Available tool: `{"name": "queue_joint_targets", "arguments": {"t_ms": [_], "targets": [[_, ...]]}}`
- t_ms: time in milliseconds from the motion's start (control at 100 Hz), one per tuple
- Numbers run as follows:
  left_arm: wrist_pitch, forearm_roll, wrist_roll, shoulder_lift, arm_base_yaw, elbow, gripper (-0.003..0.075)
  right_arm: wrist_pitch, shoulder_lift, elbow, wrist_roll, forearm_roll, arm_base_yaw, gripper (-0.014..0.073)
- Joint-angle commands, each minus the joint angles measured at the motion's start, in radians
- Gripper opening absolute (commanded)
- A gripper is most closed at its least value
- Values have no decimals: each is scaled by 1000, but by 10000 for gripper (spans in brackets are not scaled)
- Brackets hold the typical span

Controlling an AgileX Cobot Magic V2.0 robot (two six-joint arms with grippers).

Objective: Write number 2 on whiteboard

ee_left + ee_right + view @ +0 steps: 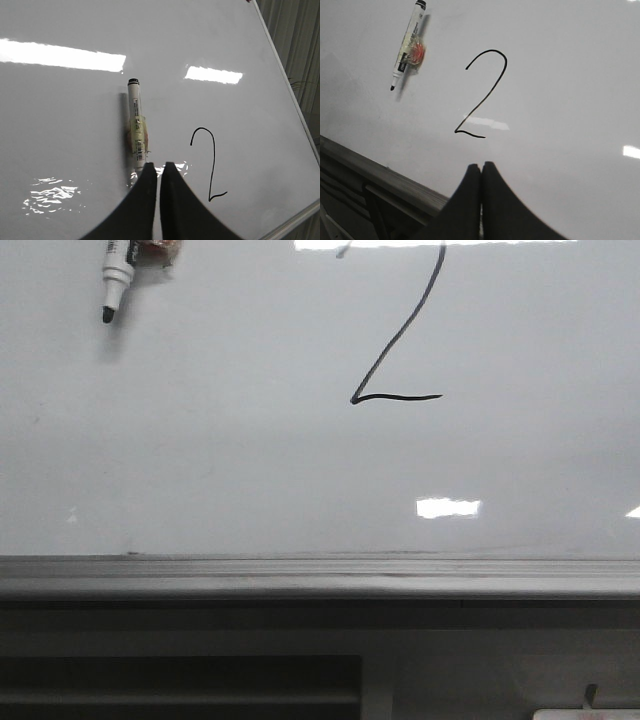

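The whiteboard (200, 460) fills the front view, glossy with light reflections. The number 2 (400, 397) is drawn on it in thin black line; its curved top is cut off by the picture's upper edge. The whole 2 shows in the left wrist view (213, 165) and the right wrist view (484, 97). My left gripper (160, 165) is shut and empty, off the board. My right gripper (481, 165) is shut and empty, in front of the board near the 2's base. Neither gripper shows in the front view.
A white marker pen (116, 280) with a black tip and a tape wrap sticks to the board, left of the 2, tip down; it also shows in both wrist views (136, 120) (407, 47). A grey metal ledge (300, 575) runs along the board's lower edge.
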Motion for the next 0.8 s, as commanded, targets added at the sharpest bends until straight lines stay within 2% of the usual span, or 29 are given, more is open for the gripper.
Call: {"name": "queue_joint_targets", "arguments": {"t_ms": [0,330,450,500,570,580,690,790], "targets": [[-24,4,-8,9,-1,-27,-20,-43,-5,-24,-10,35,-7,-53],[-22,14,-8,9,-1,-25,-20,-43,-5,-24,-10,35,-7,-53],[-3,228,-40,15,17,-19,-20,-43,-5,-24,-10,35,-7,-53],[-8,353,-131,29,51,-10,-20,-43,-5,-24,-10,35,-7,-53],[-31,518,-334,47,133,15,-20,-43,-5,-24,-10,35,-7,-53],[-31,554,-400,52,164,23,-20,-43,-5,-24,-10,35,-7,-53],[-23,783,-690,61,331,61,-20,-43,-5,-24,-10,35,-7,-53],[-7,957,-877,54,498,73,-20,-43,-5,-24,-10,35,-7,-53]]}}
